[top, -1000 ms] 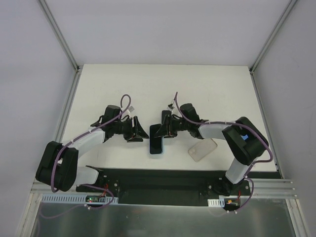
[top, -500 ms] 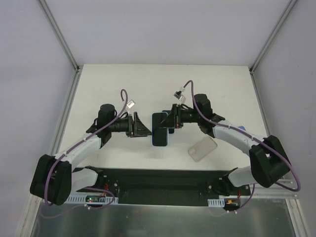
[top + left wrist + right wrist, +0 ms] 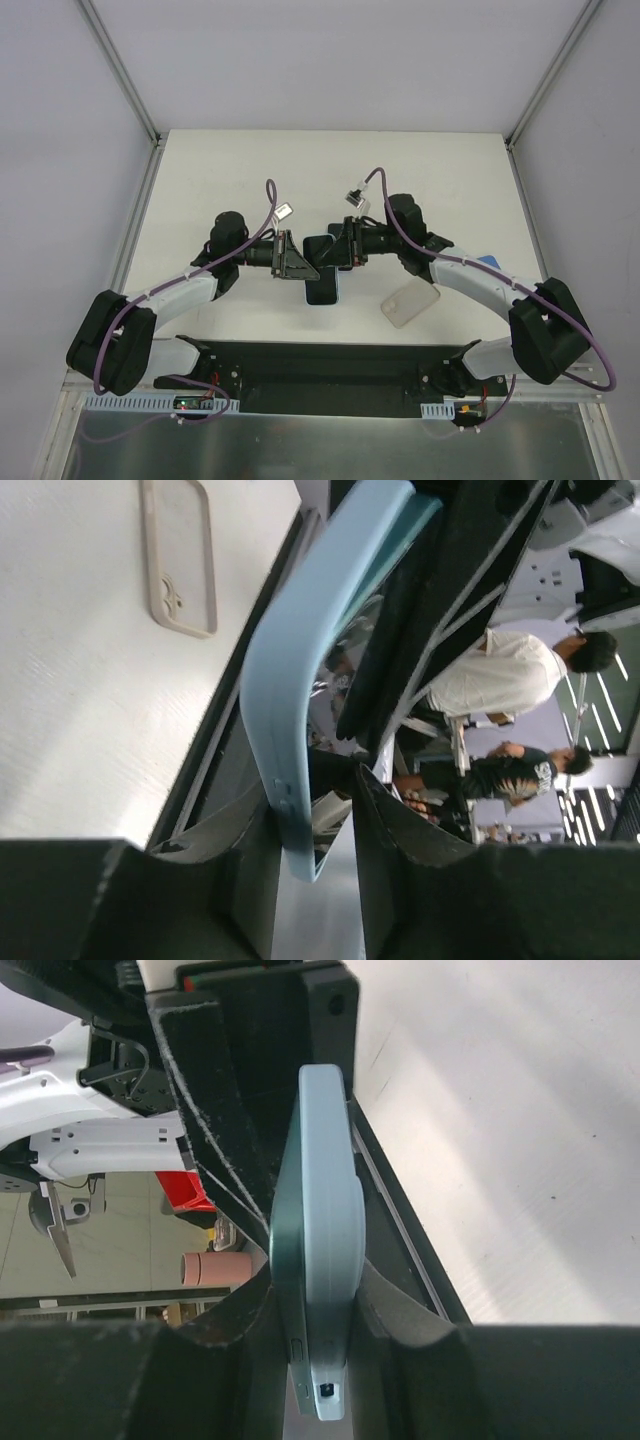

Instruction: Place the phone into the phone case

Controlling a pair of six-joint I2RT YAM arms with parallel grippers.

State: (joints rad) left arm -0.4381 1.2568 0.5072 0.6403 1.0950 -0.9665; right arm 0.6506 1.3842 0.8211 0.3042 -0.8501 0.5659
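A dark phone [image 3: 285, 1260] sits against a light blue case [image 3: 330, 1210] and is held flat above the table [image 3: 250, 170]. My right gripper [image 3: 312, 1300] is shut on both of them, seen from above at the phone's right side [image 3: 345, 250]. My left gripper [image 3: 315, 820] is open, and its jaws straddle the blue case's [image 3: 290, 660] free edge. One finger touches the case and the other stands apart from it. The blue case bows away from the phone there. From above, the left gripper [image 3: 300, 265] meets the phone [image 3: 322, 275] from the left.
A second, clear beige phone case [image 3: 411, 302] lies flat on the table to the right of the phone, also seen in the left wrist view [image 3: 178, 555]. The black base plate [image 3: 330, 362] runs along the near edge. Enclosure walls stand on the left, right and far sides.
The right gripper lifted the phone higher. The left gripper moved right until its jaws came around the phone's left edge.
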